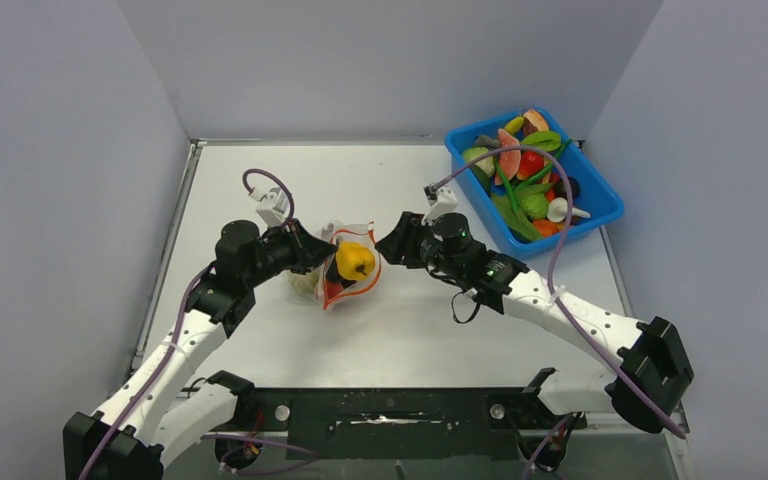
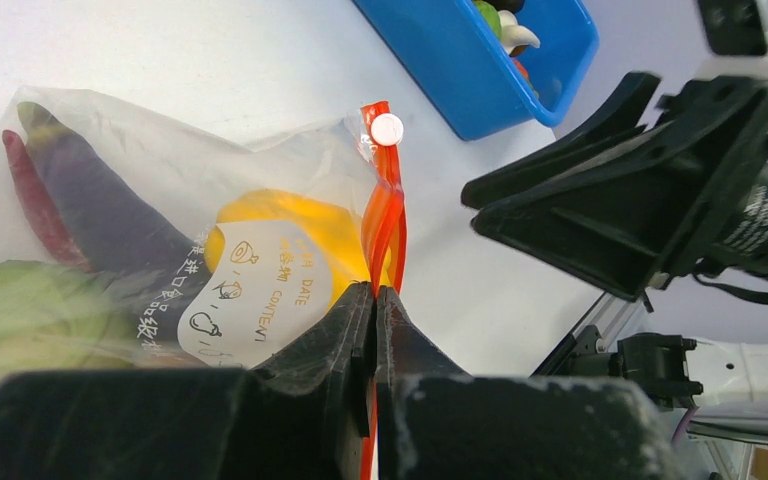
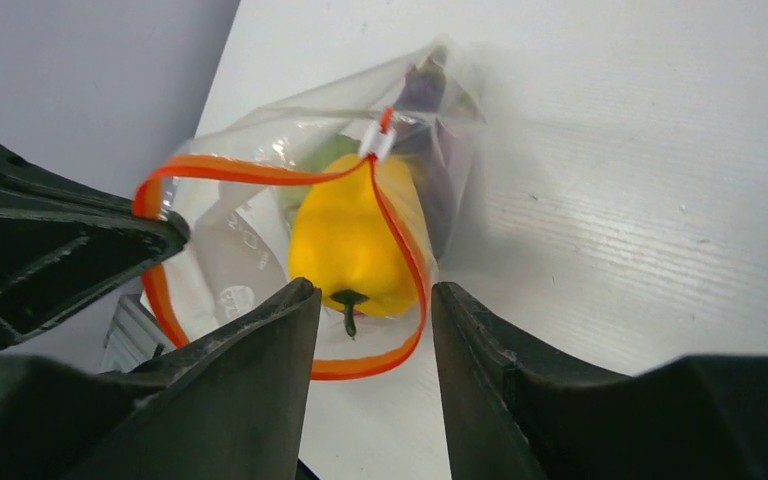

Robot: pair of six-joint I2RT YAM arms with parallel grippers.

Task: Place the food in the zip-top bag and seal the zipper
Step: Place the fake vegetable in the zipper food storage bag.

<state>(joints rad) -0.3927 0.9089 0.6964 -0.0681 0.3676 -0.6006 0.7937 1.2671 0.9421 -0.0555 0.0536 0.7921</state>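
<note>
While left fingers (image 2: 312, 342) pinch zipper (image 2: 384, 215) — agape.

We reach inward from either side, our left gripper (image 2: 373, 300) pinched tight on the zipper (image 2: 384, 215), our right gripper (image 3: 374, 300) facing it with jaws apart.

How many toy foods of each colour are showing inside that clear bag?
Yellow pepper: 1
Purple eggplant: 1
Red chili: 1
Green round piece: 1
Total: 4 visible in the zip-top bag
</note>
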